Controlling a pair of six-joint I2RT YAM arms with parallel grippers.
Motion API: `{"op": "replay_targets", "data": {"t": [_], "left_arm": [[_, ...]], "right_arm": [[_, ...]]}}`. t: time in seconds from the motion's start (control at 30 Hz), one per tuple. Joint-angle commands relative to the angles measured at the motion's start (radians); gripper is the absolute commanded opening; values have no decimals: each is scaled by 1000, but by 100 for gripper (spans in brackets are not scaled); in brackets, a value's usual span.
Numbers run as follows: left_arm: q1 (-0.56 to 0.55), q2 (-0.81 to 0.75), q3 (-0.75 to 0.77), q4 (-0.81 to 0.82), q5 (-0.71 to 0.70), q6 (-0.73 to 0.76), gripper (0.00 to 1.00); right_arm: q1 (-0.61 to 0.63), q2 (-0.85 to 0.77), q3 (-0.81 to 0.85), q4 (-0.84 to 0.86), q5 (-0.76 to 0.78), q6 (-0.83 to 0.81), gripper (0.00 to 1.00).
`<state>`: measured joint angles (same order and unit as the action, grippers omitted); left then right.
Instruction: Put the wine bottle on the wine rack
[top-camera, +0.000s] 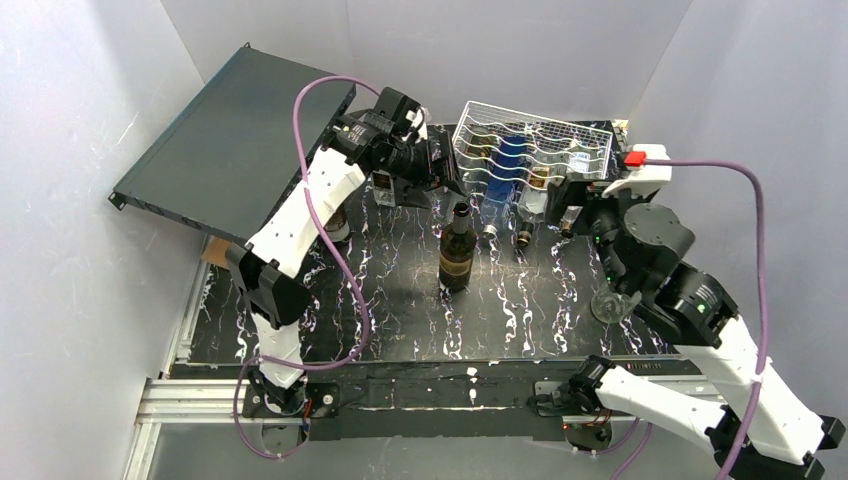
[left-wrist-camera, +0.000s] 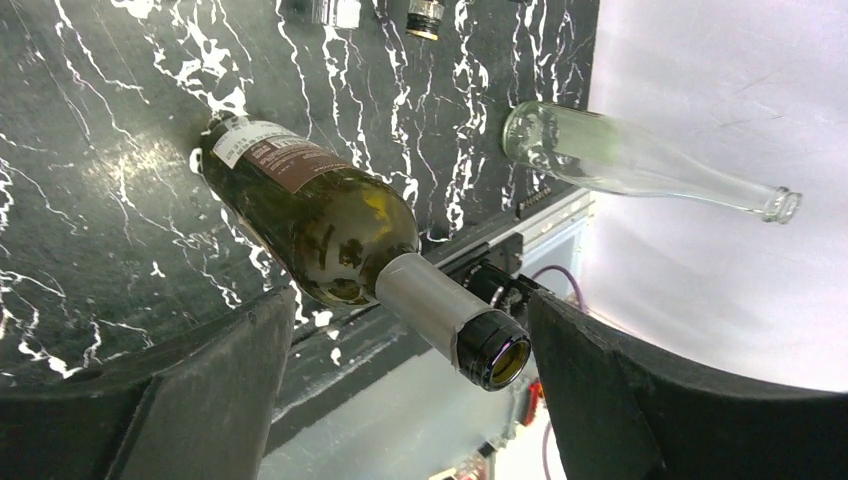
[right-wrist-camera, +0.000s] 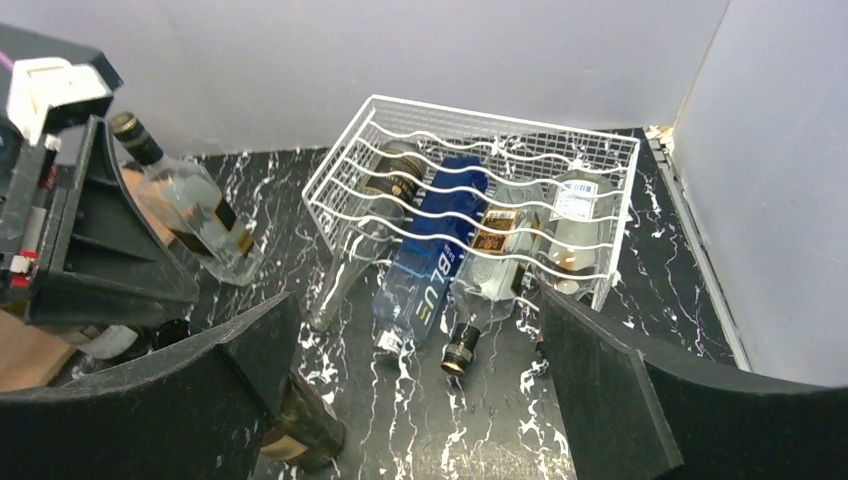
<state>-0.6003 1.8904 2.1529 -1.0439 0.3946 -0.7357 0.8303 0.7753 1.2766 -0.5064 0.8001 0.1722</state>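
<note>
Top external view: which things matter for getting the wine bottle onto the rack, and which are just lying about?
For the job:
upright dark wine bottle
white wire wine rack
left tool, open and aimed at that bottle

Lying about:
teal metal case
empty clear bottle
blue bottle and three others already in the rack
capped clear bottle

Upright dark wine bottle (top-camera: 457, 250) mid-table, just before white wire wine rack (top-camera: 536, 133)

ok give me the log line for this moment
left gripper: open, near upright wine bottle, not gripping | right gripper: open, facing wine rack | wine bottle: standing on table, not racked
</note>
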Motion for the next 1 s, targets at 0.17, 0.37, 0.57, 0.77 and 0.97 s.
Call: {"op": "replay_targets", "data": {"t": [0.17,0.37,0.57,0.77,0.97], "left_arm": [[-225,-55,51,-40,-481,253,98],[-301,21,105,-107,-636,343,94],[-352,65,115,-143,-742,401,82],[-361,91,132,-136,-731,419,66],[-363,101,141,-128,-695,422,41]], "right_arm": [[-3,8,-24,28,-28,3,98],[-3,-15,-34,39,-21,3,98],[-4,-19,-40,42,-16,3,98],[-3,-6,-48,51,-24,3,98],[-3,1,-49,49,-23,4,98]]}}
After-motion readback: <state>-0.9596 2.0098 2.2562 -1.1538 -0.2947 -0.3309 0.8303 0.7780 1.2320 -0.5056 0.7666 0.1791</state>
